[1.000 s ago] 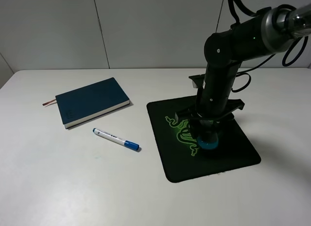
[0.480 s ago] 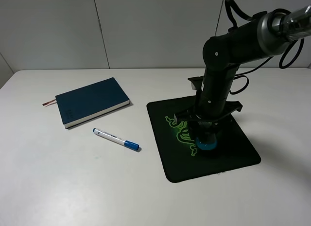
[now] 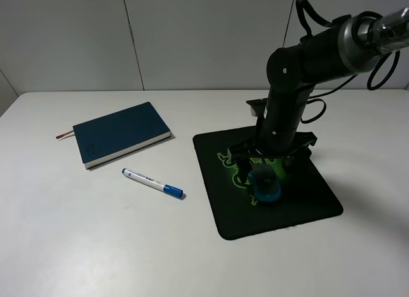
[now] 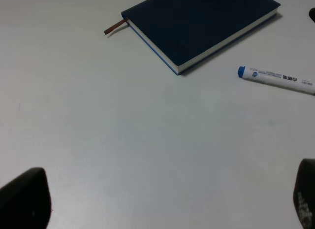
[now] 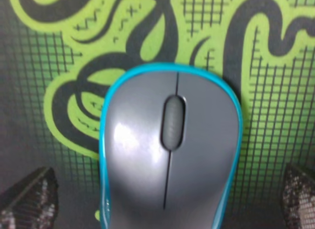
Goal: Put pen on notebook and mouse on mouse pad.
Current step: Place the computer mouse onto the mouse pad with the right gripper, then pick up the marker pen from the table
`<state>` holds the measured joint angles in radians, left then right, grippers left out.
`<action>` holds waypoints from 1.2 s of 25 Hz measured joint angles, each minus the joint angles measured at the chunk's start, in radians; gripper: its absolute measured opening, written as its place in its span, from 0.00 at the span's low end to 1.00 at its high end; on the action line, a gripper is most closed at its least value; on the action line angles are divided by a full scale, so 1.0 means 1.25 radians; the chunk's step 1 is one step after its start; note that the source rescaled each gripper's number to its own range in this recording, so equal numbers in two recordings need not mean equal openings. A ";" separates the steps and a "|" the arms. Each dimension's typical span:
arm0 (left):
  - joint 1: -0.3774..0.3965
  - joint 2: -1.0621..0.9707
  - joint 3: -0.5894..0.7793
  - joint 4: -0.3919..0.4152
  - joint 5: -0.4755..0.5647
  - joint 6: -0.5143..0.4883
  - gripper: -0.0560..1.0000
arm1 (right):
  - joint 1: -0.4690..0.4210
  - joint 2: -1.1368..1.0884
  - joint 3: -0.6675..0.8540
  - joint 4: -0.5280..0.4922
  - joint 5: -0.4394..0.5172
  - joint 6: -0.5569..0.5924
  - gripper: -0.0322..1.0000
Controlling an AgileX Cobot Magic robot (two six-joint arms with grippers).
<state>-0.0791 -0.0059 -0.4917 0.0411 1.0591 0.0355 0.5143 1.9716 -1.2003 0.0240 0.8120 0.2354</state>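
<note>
The mouse [image 3: 265, 185], dark grey with teal sides, rests on the black mouse pad [image 3: 310, 201] over its green snake logo. My right gripper [image 3: 268, 161] hovers just above it, open, and its fingertips [image 5: 29, 202] stand wide on either side of the mouse [image 5: 170, 150] without touching. The white pen [image 3: 152, 182] with its blue cap lies on the table between pad and notebook. To the left lies the dark blue notebook [image 3: 121, 132], closed. My left gripper [image 4: 165, 199] is open over bare table, short of the pen [image 4: 275, 79] and notebook [image 4: 197, 22].
The white table [image 3: 96, 246] ends at a pale wall behind. A reddish ribbon [image 3: 63, 135] sticks out of the notebook's left end. The left arm does not show in the exterior high view.
My right gripper has opened over the mouse, which lies on the pad. Pen and notebook have not moved.
</note>
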 joint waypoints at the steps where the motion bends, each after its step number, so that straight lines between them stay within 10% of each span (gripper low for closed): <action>1: 0.000 0.000 0.000 0.000 0.000 0.000 0.98 | 0.000 0.000 0.000 0.000 0.000 0.000 1.00; 30: 0.000 0.000 0.000 0.000 0.000 0.000 0.98 | 0.000 -0.263 -0.134 0.058 0.319 -0.063 1.00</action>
<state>-0.0791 -0.0059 -0.4917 0.0411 1.0591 0.0355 0.5143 1.6432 -1.3674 0.0961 1.2104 0.1567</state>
